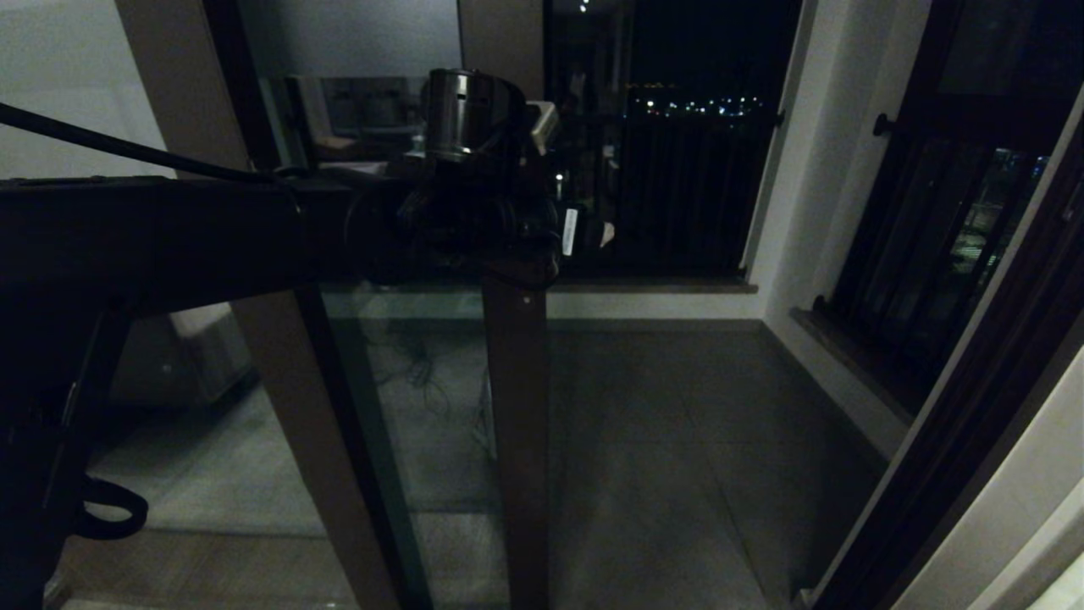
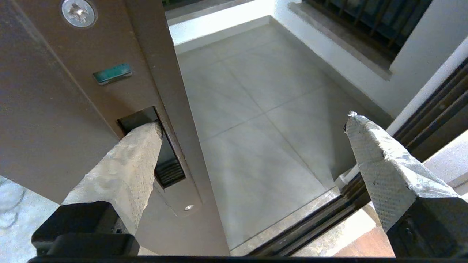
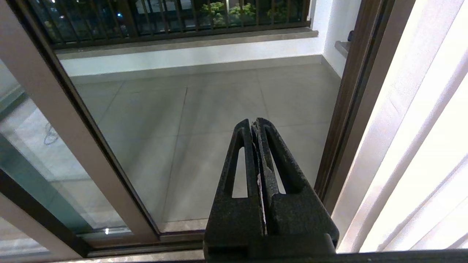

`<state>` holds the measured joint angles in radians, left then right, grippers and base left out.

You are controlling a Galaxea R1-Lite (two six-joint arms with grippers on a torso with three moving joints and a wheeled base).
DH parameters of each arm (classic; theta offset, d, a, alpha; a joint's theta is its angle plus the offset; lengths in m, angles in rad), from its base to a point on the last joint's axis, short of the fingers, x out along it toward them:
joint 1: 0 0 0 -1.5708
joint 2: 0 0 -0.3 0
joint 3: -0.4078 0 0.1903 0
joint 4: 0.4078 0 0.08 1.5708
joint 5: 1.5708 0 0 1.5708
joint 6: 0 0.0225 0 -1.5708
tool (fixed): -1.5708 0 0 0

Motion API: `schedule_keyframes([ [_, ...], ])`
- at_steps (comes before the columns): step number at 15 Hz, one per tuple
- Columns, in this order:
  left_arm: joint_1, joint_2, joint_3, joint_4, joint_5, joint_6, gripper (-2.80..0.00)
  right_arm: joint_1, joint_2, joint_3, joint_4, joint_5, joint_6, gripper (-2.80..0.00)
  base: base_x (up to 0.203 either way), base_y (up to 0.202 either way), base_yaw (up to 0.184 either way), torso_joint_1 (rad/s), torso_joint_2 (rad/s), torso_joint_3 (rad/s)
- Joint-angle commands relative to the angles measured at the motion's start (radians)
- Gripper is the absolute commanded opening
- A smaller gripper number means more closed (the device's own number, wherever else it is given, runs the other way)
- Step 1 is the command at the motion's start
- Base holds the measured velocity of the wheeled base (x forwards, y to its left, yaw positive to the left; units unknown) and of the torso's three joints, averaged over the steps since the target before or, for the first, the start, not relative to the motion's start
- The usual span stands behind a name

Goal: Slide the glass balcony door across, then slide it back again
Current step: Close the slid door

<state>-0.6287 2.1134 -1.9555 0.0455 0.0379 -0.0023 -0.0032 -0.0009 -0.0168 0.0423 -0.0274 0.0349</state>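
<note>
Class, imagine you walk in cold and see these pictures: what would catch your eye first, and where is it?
First, the left gripper, jaws wide open, with one padded finger pushed into the recessed slot handle on the brown upright of the glass balcony door. Next, the doorway gapes to the right of that upright, showing the tiled balcony floor. The right gripper hangs shut and idle before the opening.

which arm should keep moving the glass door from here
Left. The left pincer is open, with one finger already in the slot handle on the glass balcony door upright. The right pincer is shut, off the door.
</note>
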Motion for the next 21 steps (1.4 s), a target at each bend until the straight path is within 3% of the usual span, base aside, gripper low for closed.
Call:
schedule_keyframes([
  [1, -0.005, 0.007, 0.0, 0.004, -0.001, 0.001, 0.0, 0.0, 0.001, 0.0, 0.001, 0.0, 0.0, -2.8, 0.0, 0.0, 0.0, 0.0, 0.0, 0.0],
  [21, -0.111, -0.005, -0.005, -0.048, 0.0, 0.01, 0.0, 0.0, 0.001, 0.0, 0.001, 0.0, 0.0, -2.8, 0.0, 0.0, 0.0, 0.0, 0.0, 0.0],
])
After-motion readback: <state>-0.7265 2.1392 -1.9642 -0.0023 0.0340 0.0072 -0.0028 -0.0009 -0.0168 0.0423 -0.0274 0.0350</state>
